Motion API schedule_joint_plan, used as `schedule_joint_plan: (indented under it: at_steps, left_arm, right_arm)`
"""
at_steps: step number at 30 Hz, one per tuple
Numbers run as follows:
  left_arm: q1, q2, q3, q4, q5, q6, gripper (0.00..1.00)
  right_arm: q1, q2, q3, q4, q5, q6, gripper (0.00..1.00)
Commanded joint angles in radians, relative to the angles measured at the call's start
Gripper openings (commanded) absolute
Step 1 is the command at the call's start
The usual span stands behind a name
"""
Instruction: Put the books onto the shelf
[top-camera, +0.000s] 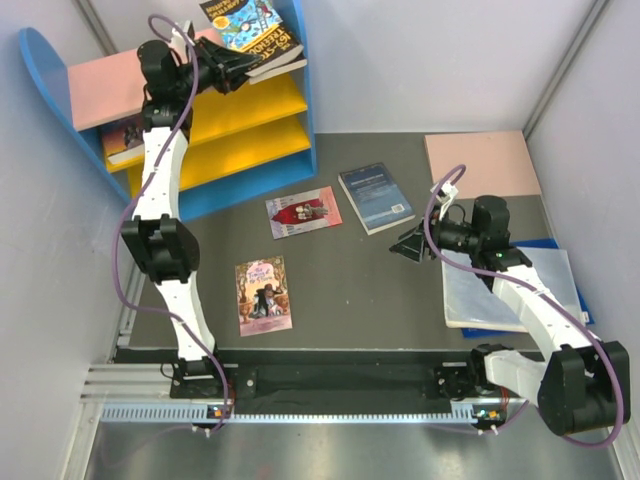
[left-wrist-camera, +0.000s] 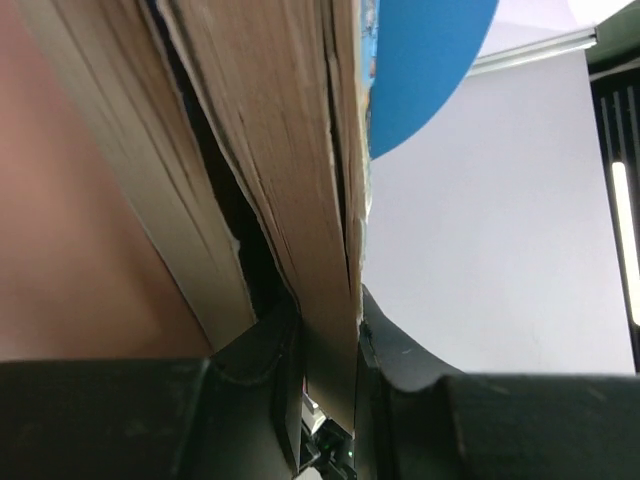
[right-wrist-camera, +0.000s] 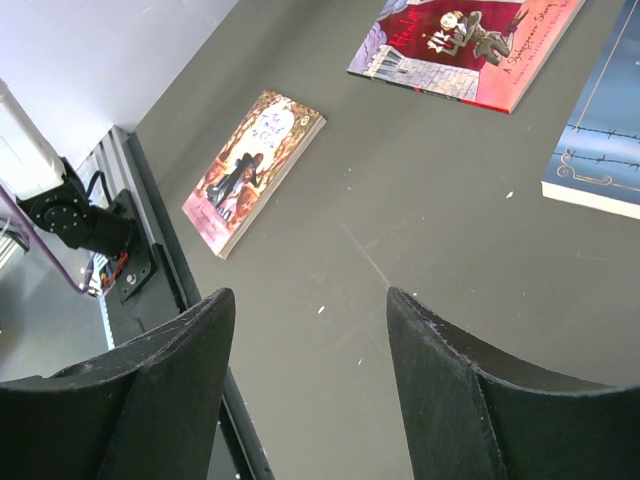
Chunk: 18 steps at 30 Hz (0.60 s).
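Nearest, the pink-purple book (top-camera: 264, 295) lies flat, lengthwise away, closer to the right gripper (top-camera: 408, 246), half-open and empty. The left gripper (top-camera: 238, 68) pinches the cartoon book (top-camera: 252, 28) by its edge atop the shelf (top-camera: 100, 88).

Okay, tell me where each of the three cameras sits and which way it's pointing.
Top external: high behind the arm bases, looking down on the grey table, the blue-sided, pink-topped shelf, the left arm and right arm.
Left wrist: up at the shelf, facing along the left gripper, shut on the blue-yellow cartoon paperback's page edge.
Right wrist: low over the table, angled down past the open right gripper.
Shared: top and right wrist views both show the pink-purple paperback and the red-white paperback.
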<state>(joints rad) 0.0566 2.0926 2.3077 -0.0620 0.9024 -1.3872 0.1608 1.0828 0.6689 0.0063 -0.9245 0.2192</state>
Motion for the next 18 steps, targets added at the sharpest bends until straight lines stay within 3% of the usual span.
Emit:
schedule_joint_plan:
  at_steps: [1, 5, 6, 7, 8, 9, 18]
  left_arm:
    - [0.000, 0.015, 0.055, 0.106, 0.050, -0.024, 0.00]
    - [0.002, 0.027, 0.070, 0.123, 0.052, -0.038, 0.01]
    - [0.002, 0.032, 0.076, 0.123, 0.052, -0.041, 0.03]
    - [0.002, 0.033, 0.087, 0.128, 0.053, -0.042, 0.14]
    - [0.002, 0.035, 0.090, 0.134, 0.055, -0.050, 0.38]
    - [0.003, 0.035, 0.093, 0.143, 0.055, -0.053, 0.98]
    - [0.006, 0.001, 0.094, 0.194, 0.021, -0.062, 0.99]
  right_arm:
    - [0.003, 0.000, 0.006, 0.018, -0.005, -0.024, 0.62]
    - [0.005, 0.003, 0.005, 0.018, -0.005, -0.023, 0.62]
    - [0.008, 0.005, 0.006, 0.018, -0.005, -0.024, 0.62]
    - [0.008, 0.006, 0.005, 0.017, -0.005, -0.023, 0.62]
    - [0.008, 0.006, 0.003, 0.018, -0.007, -0.023, 0.62]
    - [0.011, 0.006, 0.003, 0.018, -0.005, -0.023, 0.62]
    - [0.016, -0.006, -0.018, 0.024, -0.007, -0.021, 0.62]
